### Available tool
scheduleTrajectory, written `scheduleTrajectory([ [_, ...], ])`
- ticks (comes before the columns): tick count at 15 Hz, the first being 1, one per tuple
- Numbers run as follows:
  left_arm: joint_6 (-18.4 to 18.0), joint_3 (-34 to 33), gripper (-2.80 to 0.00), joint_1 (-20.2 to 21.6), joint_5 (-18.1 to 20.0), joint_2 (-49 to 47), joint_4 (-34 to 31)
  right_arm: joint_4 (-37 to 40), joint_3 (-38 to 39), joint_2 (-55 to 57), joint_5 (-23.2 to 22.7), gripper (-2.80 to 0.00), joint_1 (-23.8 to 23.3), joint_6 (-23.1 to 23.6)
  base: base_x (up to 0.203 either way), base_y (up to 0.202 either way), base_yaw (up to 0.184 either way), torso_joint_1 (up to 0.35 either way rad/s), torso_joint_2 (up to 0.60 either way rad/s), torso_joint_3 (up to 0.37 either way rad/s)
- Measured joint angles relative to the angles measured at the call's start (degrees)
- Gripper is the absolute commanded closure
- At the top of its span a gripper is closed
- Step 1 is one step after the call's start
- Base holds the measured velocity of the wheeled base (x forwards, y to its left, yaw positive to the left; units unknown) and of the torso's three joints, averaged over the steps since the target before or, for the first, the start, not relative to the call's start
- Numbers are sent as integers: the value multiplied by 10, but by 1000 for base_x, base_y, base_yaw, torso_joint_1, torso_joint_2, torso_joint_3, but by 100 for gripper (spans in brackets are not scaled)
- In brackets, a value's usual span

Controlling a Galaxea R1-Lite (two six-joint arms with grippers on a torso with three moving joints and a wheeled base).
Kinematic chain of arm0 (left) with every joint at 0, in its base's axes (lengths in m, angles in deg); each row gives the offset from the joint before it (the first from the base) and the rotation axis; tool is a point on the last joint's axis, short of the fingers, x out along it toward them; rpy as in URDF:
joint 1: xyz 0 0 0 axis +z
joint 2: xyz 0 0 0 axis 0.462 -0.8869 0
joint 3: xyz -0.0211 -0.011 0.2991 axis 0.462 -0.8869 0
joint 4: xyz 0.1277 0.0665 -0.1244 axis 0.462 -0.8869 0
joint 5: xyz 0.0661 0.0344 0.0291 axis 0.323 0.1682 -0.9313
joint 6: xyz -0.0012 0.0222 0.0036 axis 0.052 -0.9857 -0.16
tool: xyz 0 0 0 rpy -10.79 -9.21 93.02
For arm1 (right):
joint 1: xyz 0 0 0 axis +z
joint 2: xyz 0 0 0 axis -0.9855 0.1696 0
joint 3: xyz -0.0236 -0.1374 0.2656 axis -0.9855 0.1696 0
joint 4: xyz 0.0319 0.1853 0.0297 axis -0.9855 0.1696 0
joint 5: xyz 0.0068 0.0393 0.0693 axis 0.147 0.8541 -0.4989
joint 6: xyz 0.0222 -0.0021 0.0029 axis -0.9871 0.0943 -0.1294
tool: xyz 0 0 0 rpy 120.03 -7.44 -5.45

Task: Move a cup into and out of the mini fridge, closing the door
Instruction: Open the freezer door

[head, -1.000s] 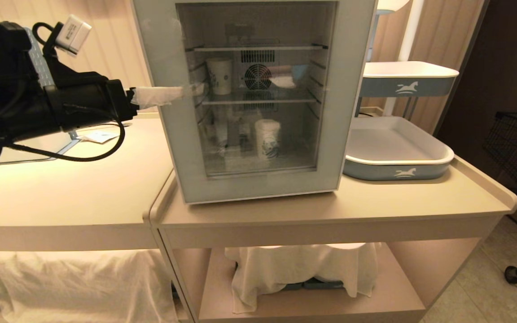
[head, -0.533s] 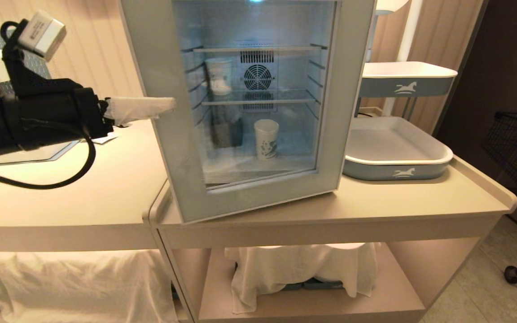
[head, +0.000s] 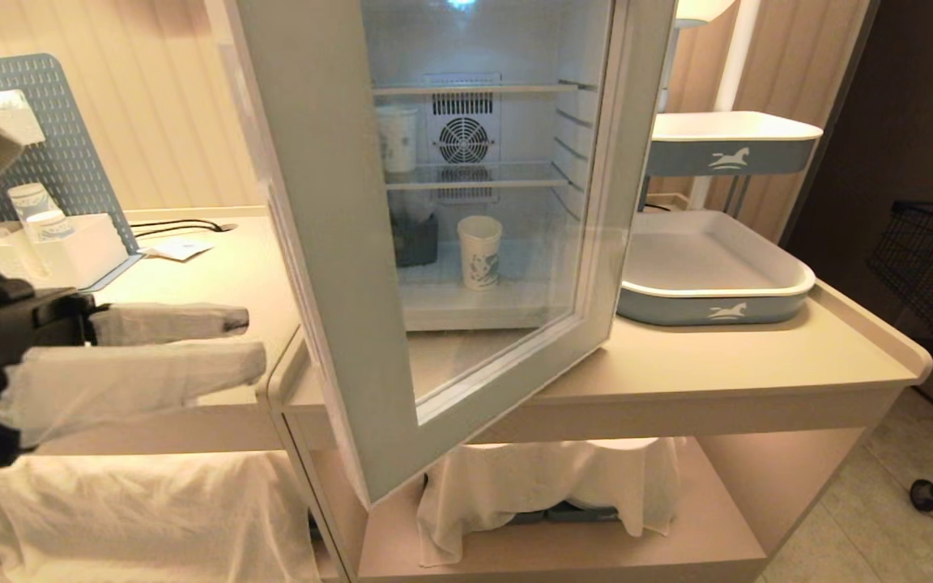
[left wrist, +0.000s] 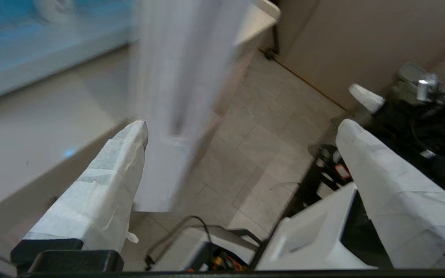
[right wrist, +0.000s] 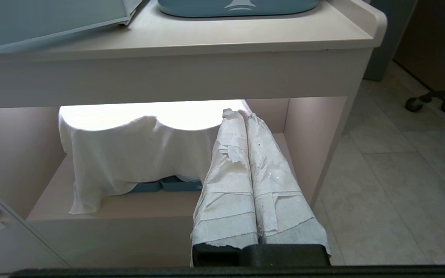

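Cup (head: 479, 251): tapered paper, behind glass-paned door (head: 337, 267).

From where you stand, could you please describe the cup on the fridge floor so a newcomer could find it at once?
Start at the mini fridge on the counter, whose door stands swung open. On its bottom floor, below the wire shelves, the cup stands upright beside a dark box. It is white with a blue pattern, and lower than the other cup on the shelf above.

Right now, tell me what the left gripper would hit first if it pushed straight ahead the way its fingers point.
Most likely the door. The open left gripper points across the countertop toward the swung-out door's free edge, which the left wrist view shows just beyond one fingertip. Depth is unclear; it might slip past the edge.
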Motion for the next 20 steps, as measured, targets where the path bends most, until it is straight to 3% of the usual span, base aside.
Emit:
scheduleTrajectory([
  [1, -2, -5, 0, 7, -15, 10, 7, 0, 0, 0, 0, 0, 0, 0, 0, 0, 0, 0, 0, 0],
  [6, -45, -16, 0, 20, -87, 16, 37, 0, 0, 0, 0, 0, 0, 0, 0, 0, 0, 0, 0, 0],
  [9, -99, -10, 0, 22, -190, -22, 45, 0, 0, 0, 0, 0, 0, 0, 0, 0, 0, 0, 0, 0],
  [13, -140, 30, 0, 19, -316, -118, 91, 0, 0, 0, 0, 0, 0, 0, 0, 0, 0, 0, 0, 0],
  [17, -182, 77, 0, -26, -456, -234, 185, 0, 0, 0, 0, 0, 0, 0, 0, 0, 0, 0, 0, 0],
  [20, -159, 111, 0, -102, -542, -304, 268, 0, 0, 0, 0, 0, 0, 0, 0, 0, 0, 0, 0, 0],
])
